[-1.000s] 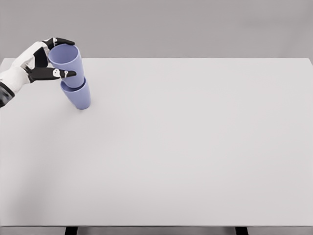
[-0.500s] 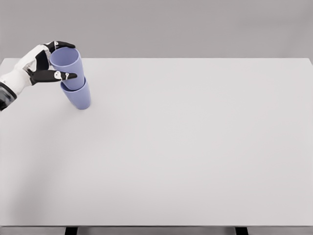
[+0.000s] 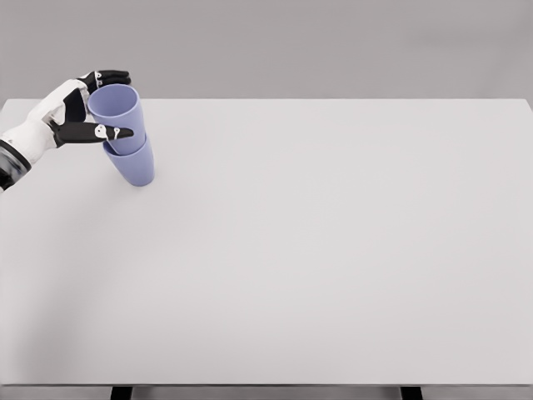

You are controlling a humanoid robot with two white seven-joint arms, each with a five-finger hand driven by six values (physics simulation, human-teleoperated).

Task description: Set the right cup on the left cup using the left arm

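Only the head view. Left hand (image 3: 83,108) entering from the left edge at about nine o'clock, white forearm angled up toward the far left corner of the worktop (image 3: 333,250). Fingers (image 3: 112,77) curled round the far side of the upper cup's rim, thumb (image 3: 104,132) laid across its near side, so pinching the upper cup (image 3: 118,117) between them. Upper cup only partly inside the lower cup (image 3: 133,165), open mouth up and tilted slightly toward ten o'clock. Lower cup standing on the worktop, leaning the same way, its base at about four o'clock from the hand. Both cups the same pale violet-blue, partly nested, with a gap showing at the lower cup's left rim. Stack placed near the far left corner of the worktop, well apart from the right edge. Pale grey worktop filling most of the view, plain grey wall (image 3: 333,42) behind at twelve o'clock, dark legs (image 3: 121,392) just showing under the near edge at six o'clock.
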